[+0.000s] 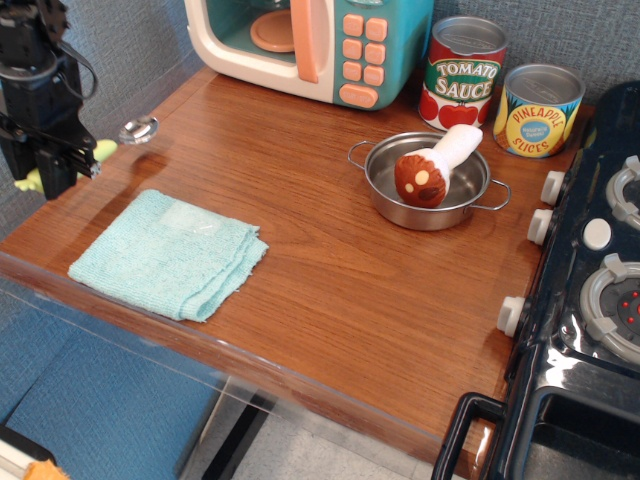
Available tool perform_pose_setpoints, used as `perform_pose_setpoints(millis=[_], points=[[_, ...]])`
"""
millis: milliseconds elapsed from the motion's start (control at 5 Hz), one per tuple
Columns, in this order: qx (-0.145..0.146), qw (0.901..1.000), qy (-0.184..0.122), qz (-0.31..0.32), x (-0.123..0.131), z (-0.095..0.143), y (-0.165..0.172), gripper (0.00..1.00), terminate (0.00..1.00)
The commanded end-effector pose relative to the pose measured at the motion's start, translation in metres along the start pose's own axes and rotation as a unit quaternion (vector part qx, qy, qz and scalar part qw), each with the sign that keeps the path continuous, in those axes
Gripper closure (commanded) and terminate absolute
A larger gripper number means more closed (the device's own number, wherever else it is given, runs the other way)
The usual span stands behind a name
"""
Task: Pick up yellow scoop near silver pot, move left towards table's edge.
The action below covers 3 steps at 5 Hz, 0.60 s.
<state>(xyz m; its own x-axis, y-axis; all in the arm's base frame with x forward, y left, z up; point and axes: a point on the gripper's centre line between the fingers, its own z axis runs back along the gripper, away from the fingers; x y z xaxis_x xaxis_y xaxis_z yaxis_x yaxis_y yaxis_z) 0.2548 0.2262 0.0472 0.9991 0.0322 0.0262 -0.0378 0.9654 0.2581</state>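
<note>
end effector [52, 165] grips yellow scoop [105, 148] at table [330, 290] edge, w/ cloth [170, 253] nearby.

The gripper [55, 168] is matte black and boxy — blocky stacked housings, with a thin black cable looping beside it.

Bright, even light falls from above and slightly behind — shadows are soft and short. The brown wood-grain tabletop [330, 270] carries a pale sheen along its rounded front edge and a broad glare patch near the back left corner. The shallow shiny steel pot [428, 182] throws a faint shadow toward the front. The glossy black toy stove [585, 310] at the right edge shows white highlights. Focus is crisp throughout — the black tool [52, 165] at the left edge looks dark, its detail lost.
</note>
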Motion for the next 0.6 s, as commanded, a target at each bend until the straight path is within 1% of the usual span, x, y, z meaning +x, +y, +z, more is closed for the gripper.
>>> perform_pose_setpoints(millis=[0,200,400], points=[[0.011,0.9999,0.000,-0.010,0.006,0.000,0.000,1.00,0.00],[0.019,0.9995,-0.011,-0.023,0.006,0.007,-0.002,0.00,0.00],[0.020,0.9993,-0.027,-0.018,0.004,0.019,-0.001,0.00,0.00]])
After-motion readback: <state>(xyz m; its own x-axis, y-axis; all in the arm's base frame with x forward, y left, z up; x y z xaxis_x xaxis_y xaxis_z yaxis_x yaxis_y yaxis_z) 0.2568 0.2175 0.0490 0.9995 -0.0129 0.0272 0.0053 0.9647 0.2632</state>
